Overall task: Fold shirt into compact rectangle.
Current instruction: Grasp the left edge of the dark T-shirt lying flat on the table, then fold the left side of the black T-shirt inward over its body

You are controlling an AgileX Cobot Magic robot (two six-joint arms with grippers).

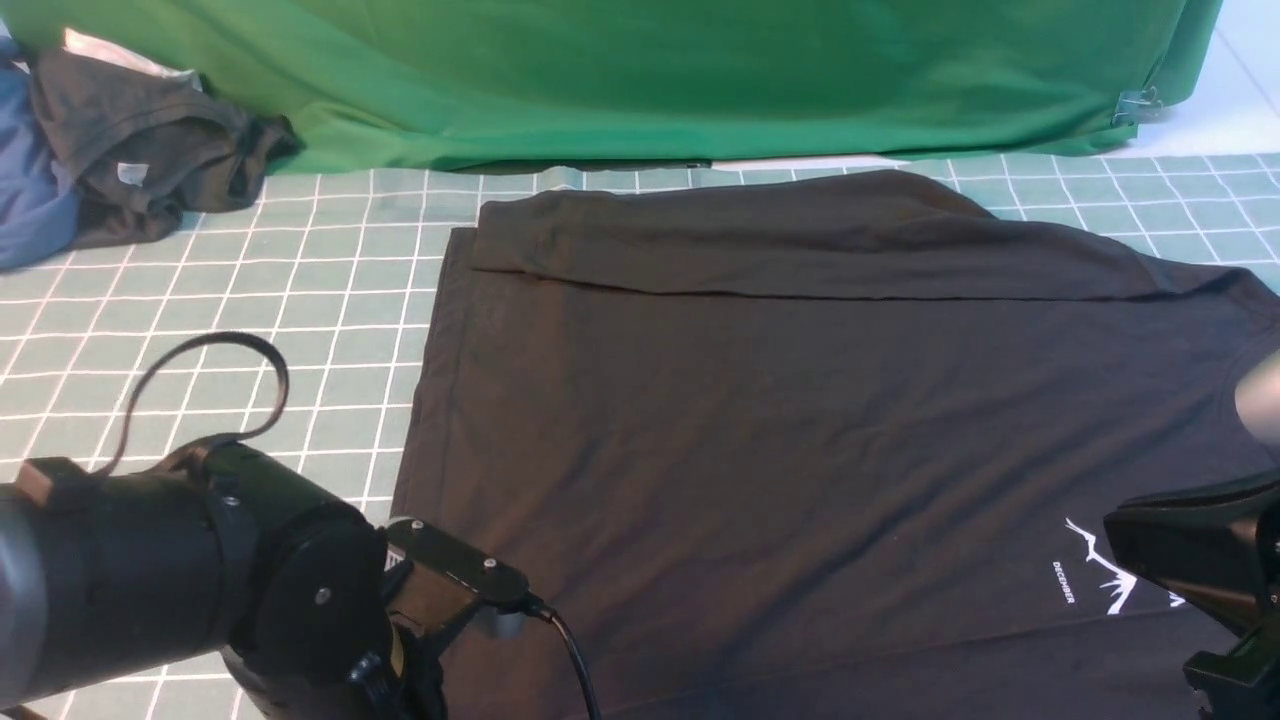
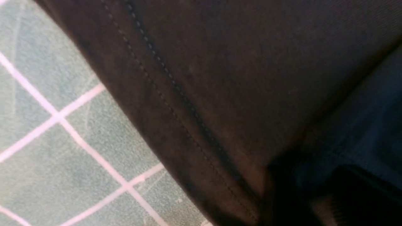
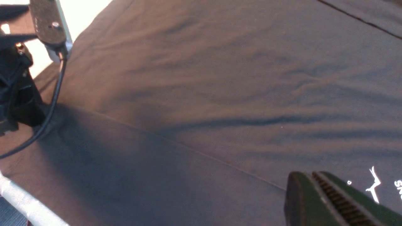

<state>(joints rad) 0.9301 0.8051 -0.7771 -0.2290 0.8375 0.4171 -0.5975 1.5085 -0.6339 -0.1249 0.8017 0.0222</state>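
**Left arm low at the near edge of a part-folded shirt**

Well beyond the left fingers, off in the far corner, a crumpled brownish-grey garment with a pale tag (image 1: 140, 150) and a blue garment (image 1: 30, 190) lie heaped, out of the way of the work.

The black left arm (image 1: 200, 570) reaches low and forward, its wrist tipped down so the left gripper (image 2: 326, 204) sits right at the stitched hem of the large black cotton T-shirt (image 1: 800, 420). The hem lies just beside the fingers, on the pale green grid-lined mat (image 1: 330, 300). I judge it is placed there to take that corner for the next fold. Whether those fingers are loose or pinching cloth, I cannot tell; they are only a dark blur at the edge of the wrist view.

The shirt lies flat across the mat between the two grippers. Its far long edge is already turned over in a neat band (image 1: 800, 240), which narrows it toward a rectangle.

On the right, the right gripper (image 3: 314, 185) hangs well above the cloth, angled down, its toothed fingers pressed together with no fabric seen between them. The small white mountain logo (image 1: 1105, 570) sits just beyond them. I take this arm to be waiting its turn at the collar end.
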